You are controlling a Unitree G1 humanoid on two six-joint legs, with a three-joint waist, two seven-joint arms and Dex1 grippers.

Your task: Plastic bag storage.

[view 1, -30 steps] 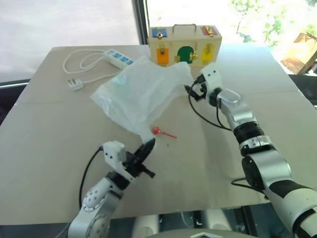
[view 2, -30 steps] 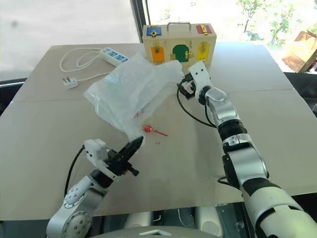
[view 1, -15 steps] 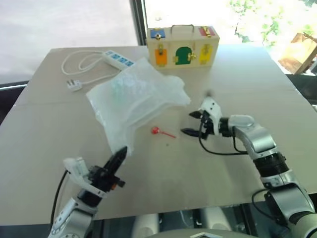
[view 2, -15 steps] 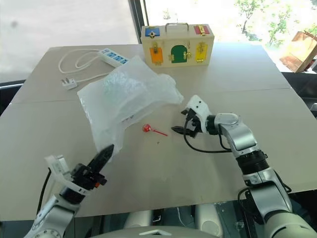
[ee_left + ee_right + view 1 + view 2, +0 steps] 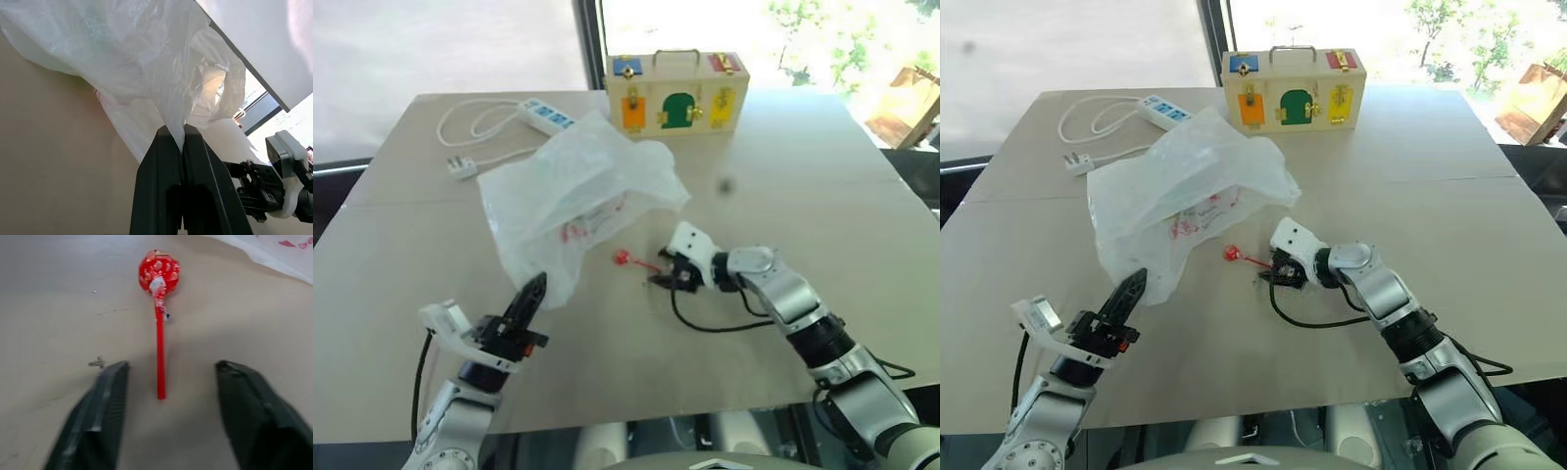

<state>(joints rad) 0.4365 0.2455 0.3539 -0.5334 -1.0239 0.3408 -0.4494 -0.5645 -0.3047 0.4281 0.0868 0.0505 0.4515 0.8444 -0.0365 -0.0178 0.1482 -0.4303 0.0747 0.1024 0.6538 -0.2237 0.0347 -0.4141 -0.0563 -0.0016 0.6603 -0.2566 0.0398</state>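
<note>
The plastic bag [image 5: 578,201], crinkly translucent white with red print, lies bunched on the table's middle left. My left gripper [image 5: 534,290] is shut on the bag's near corner, and the film is pinched between its black fingers [image 5: 166,161]. A red lollipop [image 5: 621,258] lies just right of the bag. My right gripper [image 5: 662,278] is low over the table, pointing left at the lollipop's stick. Its fingers [image 5: 105,396] stand open on either side of the stick's end [image 5: 160,391], without touching it.
A wooden box [image 5: 677,91] with coloured doors and latches stands at the table's far edge. A white power strip [image 5: 546,115] with its cord and plug [image 5: 462,166] lies at the far left. A black cable loops from my right wrist.
My right gripper has come back and down from beside the bag to the lollipop's stick, and its fingers have narrowed. The left gripper drew the bag's corner leftward; the bag's red print now shows.
</note>
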